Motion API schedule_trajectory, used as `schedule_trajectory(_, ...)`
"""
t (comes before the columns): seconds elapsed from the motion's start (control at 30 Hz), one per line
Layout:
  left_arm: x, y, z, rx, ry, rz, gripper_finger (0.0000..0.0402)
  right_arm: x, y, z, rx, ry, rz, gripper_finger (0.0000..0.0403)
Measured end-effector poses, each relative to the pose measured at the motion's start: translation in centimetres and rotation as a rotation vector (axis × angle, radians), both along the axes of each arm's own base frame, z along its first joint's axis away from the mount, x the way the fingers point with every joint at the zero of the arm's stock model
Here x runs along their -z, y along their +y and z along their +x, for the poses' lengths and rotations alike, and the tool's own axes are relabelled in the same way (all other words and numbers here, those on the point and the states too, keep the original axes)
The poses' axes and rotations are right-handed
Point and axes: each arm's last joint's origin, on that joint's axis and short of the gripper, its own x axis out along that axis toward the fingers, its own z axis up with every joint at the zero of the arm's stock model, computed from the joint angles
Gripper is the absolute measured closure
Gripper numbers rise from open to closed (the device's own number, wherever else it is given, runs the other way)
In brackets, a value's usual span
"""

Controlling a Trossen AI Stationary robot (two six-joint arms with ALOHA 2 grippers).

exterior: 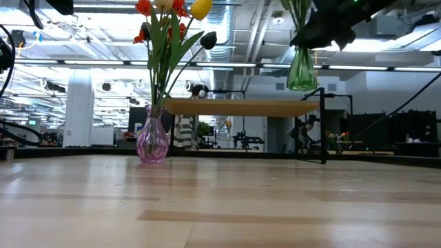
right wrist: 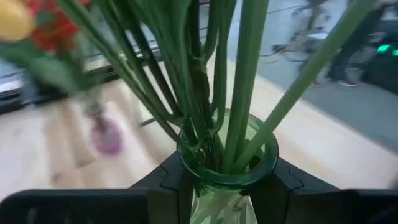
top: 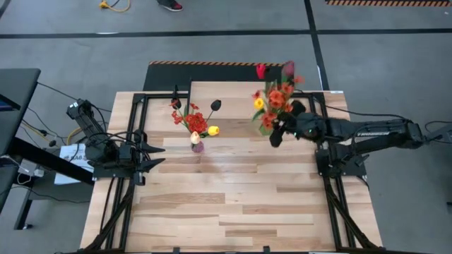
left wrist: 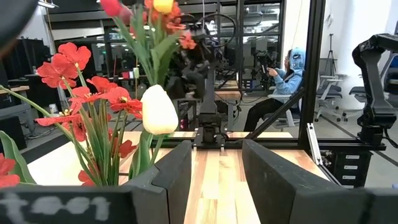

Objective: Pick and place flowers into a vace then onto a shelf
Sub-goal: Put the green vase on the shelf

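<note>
Right gripper [right wrist: 227, 180] jaws pinching green vase [exterior: 302, 69] neck, held up in front of shelf [exterior: 241, 107]; top-heavy flowers [top: 274, 99] risk tipping, slipping. Left gripper [left wrist: 214, 180] jaws spread, idle.

A robotics lab is shown. Behind the table [exterior: 220, 200], exposed ceiling ducts [exterior: 248, 27] and other robot rigs [left wrist: 208, 93] are seen.
</note>
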Motion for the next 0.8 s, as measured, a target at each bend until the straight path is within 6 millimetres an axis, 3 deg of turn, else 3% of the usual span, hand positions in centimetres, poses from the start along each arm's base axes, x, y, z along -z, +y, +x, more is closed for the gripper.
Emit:
schedule_trajectory(0.3,0.0,0.0,0.0,0.000,-0.001,0.000,0.0268,-2.4,-4.1,-0.4,0.068,-0.038,-0.005,0.0295)
schedule_trajectory(0.8,0.0,0.0,0.0,0.001,-0.001,-0.001,0.0268,-1.2,-10.8,1.0,0.189,-0.004,0.048,0.0291)
